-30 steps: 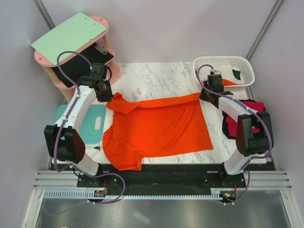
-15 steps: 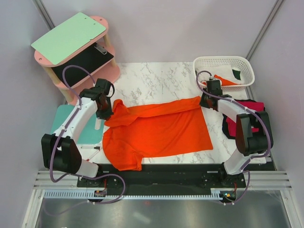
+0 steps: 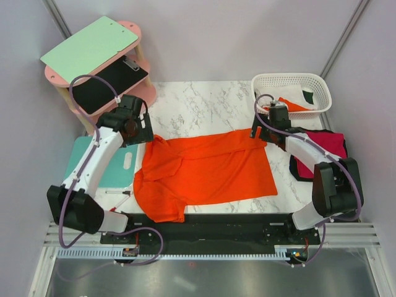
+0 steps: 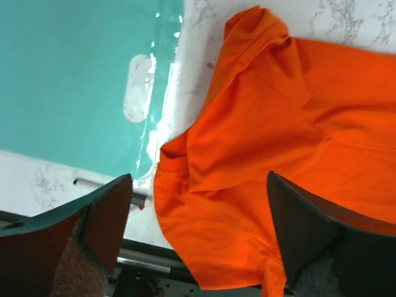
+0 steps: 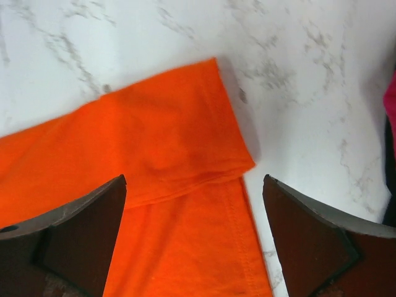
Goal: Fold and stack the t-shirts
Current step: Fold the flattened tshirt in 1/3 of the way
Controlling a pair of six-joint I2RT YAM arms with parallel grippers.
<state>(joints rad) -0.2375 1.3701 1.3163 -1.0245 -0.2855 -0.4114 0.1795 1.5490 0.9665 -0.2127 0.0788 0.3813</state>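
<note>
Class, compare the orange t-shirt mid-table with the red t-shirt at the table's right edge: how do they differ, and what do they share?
The orange t-shirt lies spread out, its far edge folded over; the red t-shirt lies folded flat. The orange t-shirt shows nearly whole; the red t-shirt is partly hidden behind the right arm. Both are plain-coloured cloth, and neither is gripped.

Bright, even light; glare on the teal mat [image 4: 74, 80]; jaws blurred.
</note>
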